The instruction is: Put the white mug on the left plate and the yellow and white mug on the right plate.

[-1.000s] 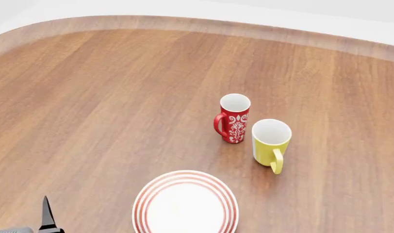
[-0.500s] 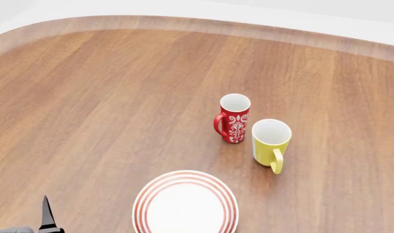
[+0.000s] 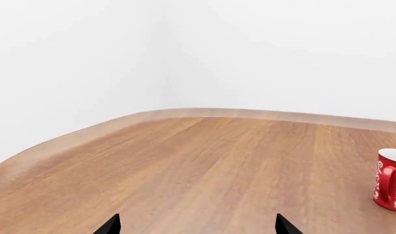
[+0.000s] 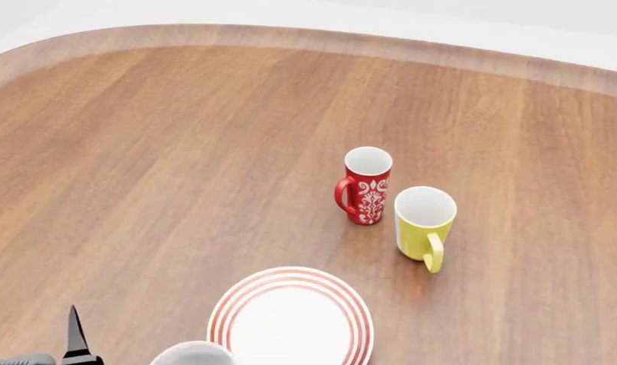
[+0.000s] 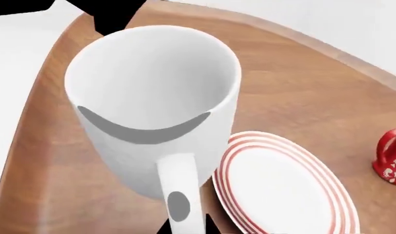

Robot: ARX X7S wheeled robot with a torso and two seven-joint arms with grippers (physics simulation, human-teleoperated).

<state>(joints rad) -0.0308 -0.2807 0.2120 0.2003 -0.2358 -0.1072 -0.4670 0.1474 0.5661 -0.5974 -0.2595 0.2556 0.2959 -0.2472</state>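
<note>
The white mug [image 5: 152,102] fills the right wrist view, and my right gripper [image 5: 185,227] is shut on its handle. Its rim [image 4: 192,354] shows at the head view's bottom edge, just left of a red-ringed white plate [image 4: 290,318]. Whether that plate [image 5: 283,187] is the left plate or the right plate I cannot tell; the other is out of view. The yellow and white mug [image 4: 424,220] stands upright beyond the plate, handle toward me. My left gripper [image 3: 196,227] is open over bare wood; one of its fingers [image 4: 75,341] shows at the lower left.
A red mug with a white floral pattern [image 4: 368,185] stands just left of the yellow one and also shows as the red mug [image 3: 392,179] in the left wrist view. The wooden table [image 4: 166,152] has a curved raised far edge, with white wall behind it.
The white mug's rim has come into the head view at the bottom edge, left of the plate. The left finger, the plate and the other mugs have not moved.
</note>
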